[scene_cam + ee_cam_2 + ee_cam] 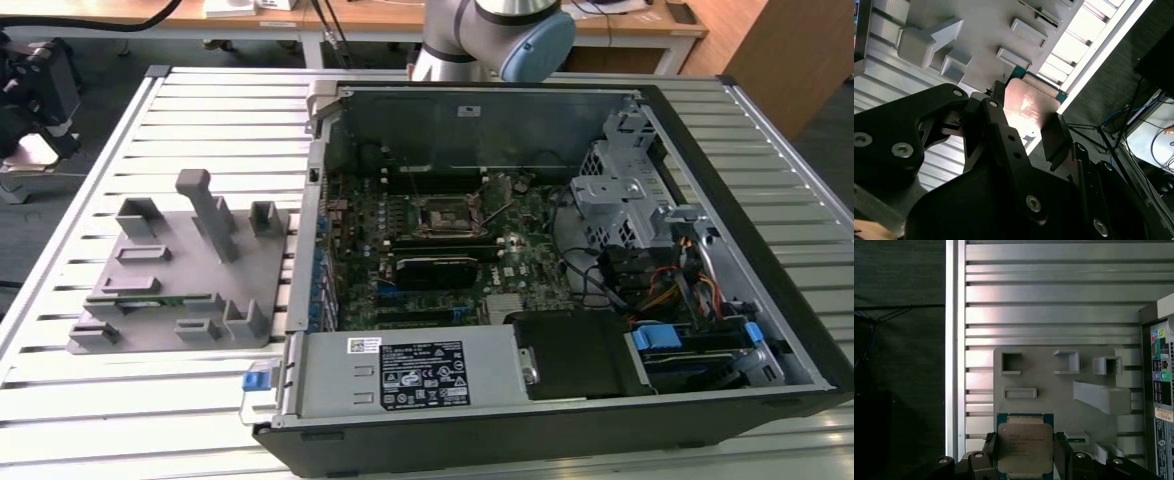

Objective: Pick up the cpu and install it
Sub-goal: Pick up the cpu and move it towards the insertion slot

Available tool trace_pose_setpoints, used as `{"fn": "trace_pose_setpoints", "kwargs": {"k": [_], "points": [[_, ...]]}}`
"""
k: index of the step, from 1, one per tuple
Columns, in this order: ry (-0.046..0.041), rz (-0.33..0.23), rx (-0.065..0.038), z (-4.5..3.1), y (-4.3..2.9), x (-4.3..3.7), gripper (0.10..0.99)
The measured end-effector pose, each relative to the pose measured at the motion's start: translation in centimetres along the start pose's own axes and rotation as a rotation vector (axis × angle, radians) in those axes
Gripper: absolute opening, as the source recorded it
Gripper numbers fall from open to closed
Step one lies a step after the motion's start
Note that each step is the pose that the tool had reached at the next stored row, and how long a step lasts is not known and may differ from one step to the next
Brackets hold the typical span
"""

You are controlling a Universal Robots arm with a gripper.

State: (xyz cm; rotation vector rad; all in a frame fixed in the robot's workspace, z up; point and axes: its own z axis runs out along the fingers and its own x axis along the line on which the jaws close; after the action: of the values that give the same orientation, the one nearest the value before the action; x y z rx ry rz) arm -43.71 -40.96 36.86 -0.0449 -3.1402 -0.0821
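Note:
The cpu (1025, 446) is a thin square chip with a silvery top and a green rim, and it sits clamped between my gripper's (1025, 441) two black fingers (990, 450). In the second wrist view the cpu (1030, 102) shows a shiny reflective face, with the gripper (1026, 114) shut on its two opposite edges. It hangs well above the grey plastic fixture (1054, 385) and the slatted table (1054, 295). The black-and-metal socket frame (447, 214) lies in the middle of the motherboard inside the open computer case (561, 400).
The grey fixture (187, 270) stands on the table at the exterior view's left of the case, with upright posts and a green memory stick (167, 298) lying in it. The arm's base (487, 40) rises behind the case. Cables and a drive cage (627, 190) crowd the case's right side.

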Motion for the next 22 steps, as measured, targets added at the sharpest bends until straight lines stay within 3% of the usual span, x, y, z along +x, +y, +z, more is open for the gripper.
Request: {"fn": "trace_pose_setpoints", "kwargs": {"k": [22], "points": [[0.0001, 0.0, 0.0, -0.57, 0.03, 0.0, 0.537]]}}
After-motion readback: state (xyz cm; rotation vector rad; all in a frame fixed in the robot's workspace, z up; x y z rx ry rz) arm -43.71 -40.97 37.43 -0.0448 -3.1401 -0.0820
